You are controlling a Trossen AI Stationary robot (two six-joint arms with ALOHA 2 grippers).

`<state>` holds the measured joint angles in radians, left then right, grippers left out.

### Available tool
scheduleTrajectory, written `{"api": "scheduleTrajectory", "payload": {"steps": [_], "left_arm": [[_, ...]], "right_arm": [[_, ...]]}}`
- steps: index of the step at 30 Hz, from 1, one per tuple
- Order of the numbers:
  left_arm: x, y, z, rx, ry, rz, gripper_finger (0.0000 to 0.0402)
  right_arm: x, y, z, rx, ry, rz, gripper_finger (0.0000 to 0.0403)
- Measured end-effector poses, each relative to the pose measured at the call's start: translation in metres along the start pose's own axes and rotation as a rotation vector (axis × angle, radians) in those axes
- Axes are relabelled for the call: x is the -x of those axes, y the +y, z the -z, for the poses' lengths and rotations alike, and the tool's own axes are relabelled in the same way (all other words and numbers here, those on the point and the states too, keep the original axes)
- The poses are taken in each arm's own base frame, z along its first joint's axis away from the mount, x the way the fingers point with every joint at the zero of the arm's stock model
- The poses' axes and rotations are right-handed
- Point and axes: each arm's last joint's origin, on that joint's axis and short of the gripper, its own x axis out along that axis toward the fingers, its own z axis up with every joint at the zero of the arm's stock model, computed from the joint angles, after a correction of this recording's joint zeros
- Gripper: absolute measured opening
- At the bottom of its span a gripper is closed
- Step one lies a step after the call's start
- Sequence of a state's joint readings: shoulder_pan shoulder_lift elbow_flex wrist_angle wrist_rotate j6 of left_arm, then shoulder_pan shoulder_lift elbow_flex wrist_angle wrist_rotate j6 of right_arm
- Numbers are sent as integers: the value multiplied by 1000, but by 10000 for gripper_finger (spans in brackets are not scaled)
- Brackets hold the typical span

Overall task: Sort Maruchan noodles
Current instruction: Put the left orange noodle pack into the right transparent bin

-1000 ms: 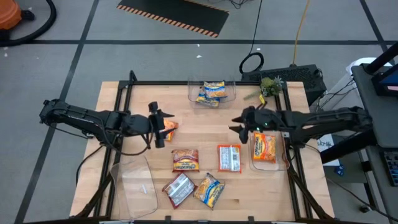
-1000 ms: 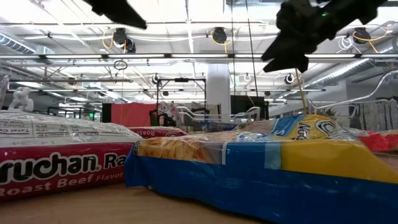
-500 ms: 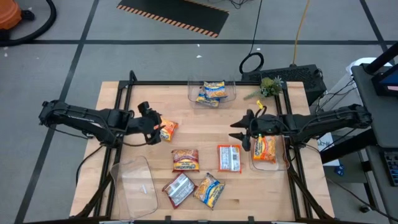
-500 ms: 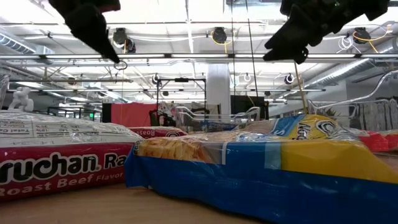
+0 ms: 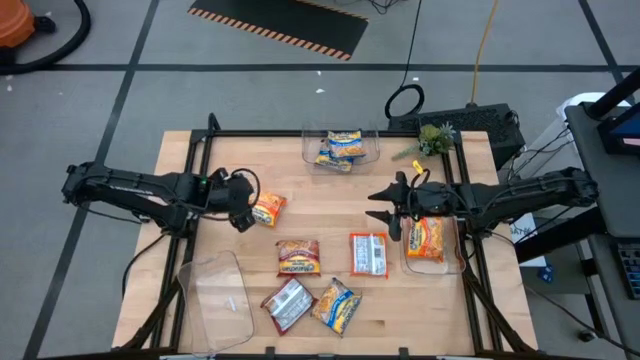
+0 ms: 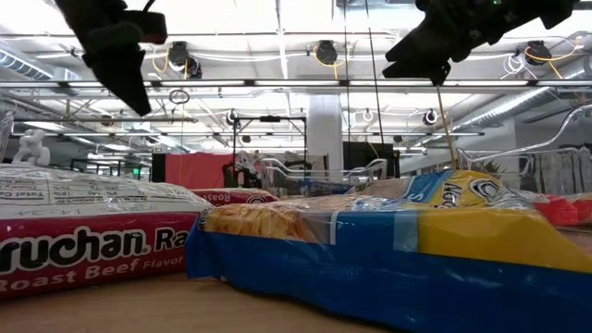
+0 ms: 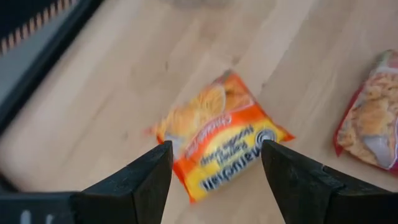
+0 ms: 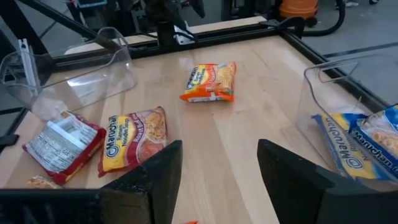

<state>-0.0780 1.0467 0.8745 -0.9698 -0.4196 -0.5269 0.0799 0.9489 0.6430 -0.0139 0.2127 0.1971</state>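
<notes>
An orange noodle packet (image 5: 268,208) lies flat on the table, also seen in the left wrist view (image 7: 217,140). My left gripper (image 5: 243,207) is open just left of it, fingers (image 7: 134,183) well above the table. My right gripper (image 5: 388,210) is open and empty above the table, right of centre. Two red packets (image 5: 298,257) (image 5: 369,253), a silver-brown packet (image 5: 288,303) and a blue-and-yellow packet (image 5: 337,304) lie loose near the front.
A clear bin (image 5: 340,148) at the far edge holds blue-and-yellow packets. A clear bin (image 5: 424,238) at the right holds an orange packet. A clear bin (image 5: 215,295) stands at the near left. A black frame (image 5: 190,160) rims the table.
My left gripper has drawn back toward the table's left edge, off the orange packet, and has come lower and turned. The orange packet lies on the table where it was. My right gripper has barely moved.
</notes>
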Motion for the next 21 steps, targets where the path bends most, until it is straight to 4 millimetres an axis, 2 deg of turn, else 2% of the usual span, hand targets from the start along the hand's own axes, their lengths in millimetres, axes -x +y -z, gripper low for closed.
{"api": "scheduleTrajectory", "payload": {"steps": [5,12,21], "left_arm": [[-7,0,4,110,98,-32,250],[-22,-7,5,96,182,-73,250],[-51,-22,9,61,361,-106,250]], "right_arm": [[0,0,0,15,1,0,201],[0,0,0,22,-4,-1,201],[0,1,-4,21,-42,-10,201]]}}
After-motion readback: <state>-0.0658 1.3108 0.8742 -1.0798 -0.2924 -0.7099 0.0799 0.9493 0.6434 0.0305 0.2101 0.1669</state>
